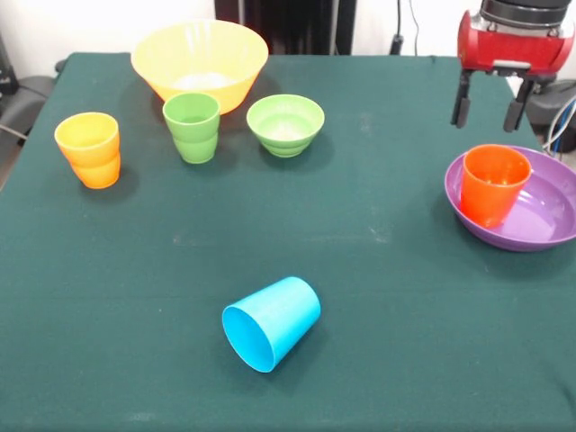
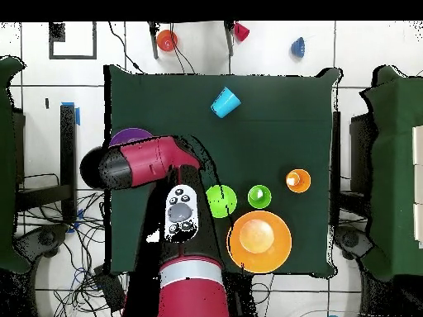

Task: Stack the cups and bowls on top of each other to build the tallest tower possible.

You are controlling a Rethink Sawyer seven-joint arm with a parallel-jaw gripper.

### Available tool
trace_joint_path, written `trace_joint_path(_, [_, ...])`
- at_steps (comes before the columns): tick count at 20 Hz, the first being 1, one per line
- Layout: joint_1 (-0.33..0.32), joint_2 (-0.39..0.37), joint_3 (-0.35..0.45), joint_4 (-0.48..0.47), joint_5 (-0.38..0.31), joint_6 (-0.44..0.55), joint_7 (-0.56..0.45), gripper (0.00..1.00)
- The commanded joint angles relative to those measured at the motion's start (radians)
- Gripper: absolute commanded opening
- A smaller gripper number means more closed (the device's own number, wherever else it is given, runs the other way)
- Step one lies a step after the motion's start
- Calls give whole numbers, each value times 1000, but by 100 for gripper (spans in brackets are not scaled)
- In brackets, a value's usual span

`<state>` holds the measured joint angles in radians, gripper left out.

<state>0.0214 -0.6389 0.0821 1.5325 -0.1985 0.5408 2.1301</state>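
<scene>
Light blue cup [image 1: 271, 323]: nearest the camera, lying on its side on the green table [image 1: 378, 360], mouth toward the near left. Stands alone, well apart from everything else.
Purple bowl [image 1: 540, 220]: right edge, mid-depth, wide and shallow, upright.
Orange cup [image 1: 493, 184]: upright inside the purple bowl, toward its left side; the only stack on the table.
Yellow-orange cup [image 1: 89, 148]: left side, upright, alone.
Green cup [image 1: 192, 127]: upright, just in front of the yellow bowl, beside the light green bowl.
Light green bowl [image 1: 285, 124]: upright, right of the green cup, apart from it.
Yellow bowl [image 1: 199, 63]: far edge, large, upright.
Gripper [image 1: 489, 108]: far right, hanging above and behind the purple bowl; fingers parted, nothing between them.
</scene>
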Motion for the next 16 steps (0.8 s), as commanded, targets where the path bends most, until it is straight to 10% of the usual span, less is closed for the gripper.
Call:
trace_joint_path(1, [-25,50,46,1,-32,-69,29,100])
trace_joint_path(16, [-301,-69,295,184,19,32,-189,100])
